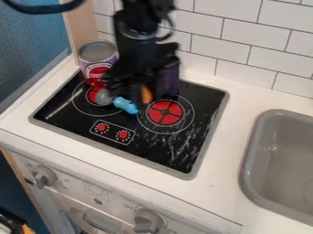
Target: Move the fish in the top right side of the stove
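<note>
Stove top (pixel 153 144) is presenting a glossy, streaked surface. Can lid (pixel 98 48) is showing dull metal. Sink (pixel 263 160) is appearing smooth and matt. Wall tiles (pixel 249 41) and bench (pixel 224 157) are exhibiting smooth finishes.

Way through over the right burner (pixel 165 113); the can (pixel 98 57) (upright) blocks rear left

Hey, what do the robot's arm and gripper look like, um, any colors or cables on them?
The arm is all black, with a rounded joint partway down that catches a pale, curved shine. The gripper is black too, and chunky and angular. A thin dark cable seems to curve beside the arm. I can't make out any markings.
</note>
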Available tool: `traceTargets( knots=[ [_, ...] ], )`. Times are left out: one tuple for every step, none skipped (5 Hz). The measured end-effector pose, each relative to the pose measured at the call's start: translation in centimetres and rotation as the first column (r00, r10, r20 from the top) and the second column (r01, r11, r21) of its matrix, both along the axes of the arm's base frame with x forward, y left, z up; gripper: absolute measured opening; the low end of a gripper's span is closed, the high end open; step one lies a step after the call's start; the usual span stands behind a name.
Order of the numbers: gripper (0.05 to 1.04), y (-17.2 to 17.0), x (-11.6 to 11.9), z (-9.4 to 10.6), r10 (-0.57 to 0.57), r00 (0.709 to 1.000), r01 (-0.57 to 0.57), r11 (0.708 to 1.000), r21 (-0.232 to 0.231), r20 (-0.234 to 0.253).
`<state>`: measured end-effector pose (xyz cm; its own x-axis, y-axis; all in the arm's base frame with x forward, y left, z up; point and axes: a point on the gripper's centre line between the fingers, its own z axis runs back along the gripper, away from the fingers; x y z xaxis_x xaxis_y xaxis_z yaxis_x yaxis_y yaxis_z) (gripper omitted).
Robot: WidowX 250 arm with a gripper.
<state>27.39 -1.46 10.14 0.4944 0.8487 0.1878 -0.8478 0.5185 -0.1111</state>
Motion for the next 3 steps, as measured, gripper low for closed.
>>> traceTargets(
  knots=[
    [0.334, -3.7, 1.8, -1.0, -0.068, 0.997, 0.069, 0.998, 0.009, -0.019],
    [0.334, -6.2, 4.1, -2.0, -0.126, 0.992, 0.126, 0.992, -0.014, -0.025],
    [0.334, -7.2, 6.1, -3.1, -0.156, 0.987, 0.156, 0.988, 0.002, -0.032]
  ],
)
